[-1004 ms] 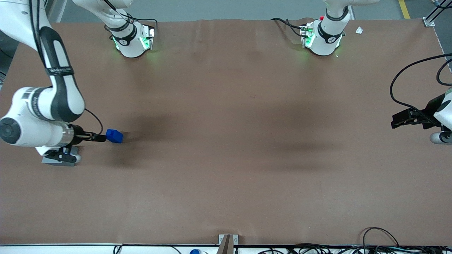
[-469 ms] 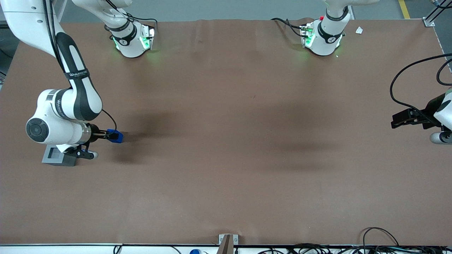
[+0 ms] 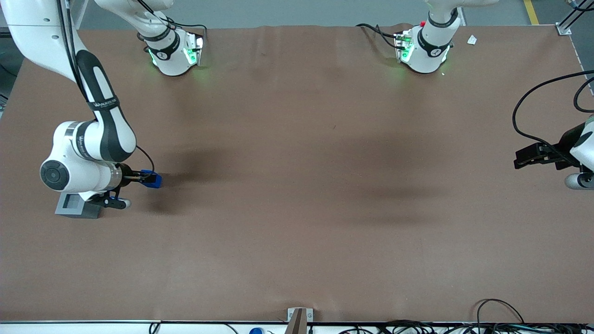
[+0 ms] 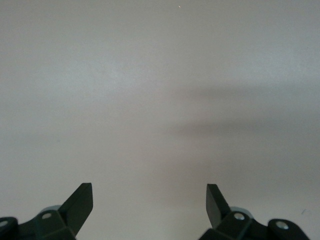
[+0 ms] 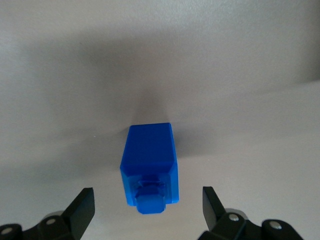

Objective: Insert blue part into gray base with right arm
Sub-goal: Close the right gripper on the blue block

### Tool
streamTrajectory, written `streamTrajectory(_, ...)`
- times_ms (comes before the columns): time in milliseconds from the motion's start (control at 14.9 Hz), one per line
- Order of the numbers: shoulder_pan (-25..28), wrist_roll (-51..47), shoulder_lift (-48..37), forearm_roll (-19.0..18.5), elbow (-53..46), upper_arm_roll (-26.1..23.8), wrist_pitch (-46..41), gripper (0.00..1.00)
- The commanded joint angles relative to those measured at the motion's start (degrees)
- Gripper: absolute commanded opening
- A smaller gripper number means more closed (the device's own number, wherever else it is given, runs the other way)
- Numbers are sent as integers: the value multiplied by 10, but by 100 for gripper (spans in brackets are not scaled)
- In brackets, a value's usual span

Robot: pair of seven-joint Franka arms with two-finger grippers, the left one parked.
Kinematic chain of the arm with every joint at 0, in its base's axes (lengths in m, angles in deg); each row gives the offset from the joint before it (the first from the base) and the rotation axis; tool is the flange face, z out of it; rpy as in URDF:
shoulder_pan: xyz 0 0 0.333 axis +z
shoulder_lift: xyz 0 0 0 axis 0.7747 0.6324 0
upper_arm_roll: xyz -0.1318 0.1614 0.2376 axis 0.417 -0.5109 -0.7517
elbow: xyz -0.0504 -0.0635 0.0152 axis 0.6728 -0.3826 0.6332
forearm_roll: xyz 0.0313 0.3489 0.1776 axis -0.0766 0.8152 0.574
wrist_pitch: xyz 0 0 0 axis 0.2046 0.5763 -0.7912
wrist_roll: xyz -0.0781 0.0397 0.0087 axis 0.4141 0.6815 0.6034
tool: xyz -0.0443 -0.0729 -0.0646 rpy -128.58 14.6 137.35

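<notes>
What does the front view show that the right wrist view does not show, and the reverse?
Only the front view shows the gray base, partly under the right arm, with its square socket facing up, and the brown table around it. Only the right wrist view shows the stub on the blue part's face turned toward the gripper, and that both fingers stand clear of the block, open. Both views show the blue part standing upright on the table with the gripper right at it, not yet holding it.
</notes>
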Motion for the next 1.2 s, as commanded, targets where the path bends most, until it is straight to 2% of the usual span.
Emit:
streamTrajectory(0,-3,-6,3,-10,9,-2,8,84)
streamTrajectory(67,-2,-6,4,-10,9,-2,8,81)
streamTrajectory(268,-4,-6,10,-10,9,-2,10,80)
streamTrajectory(402,-7,-6,12,-10,9,-2,14,73)
streamTrajectory(469,-8,-7,13,-10,8,-3,16,66)
streamTrajectory(602,-9,-7,13,-9,8,-3,18,43)
streamTrajectory(937,-19,-4,15,-9,7,-2,28,8)
streamTrajectory(1004,-20,-4,15,-9,5,-2,27,3)
streamTrajectory(1138,-21,-2,15,-10,3,-2,22,3)
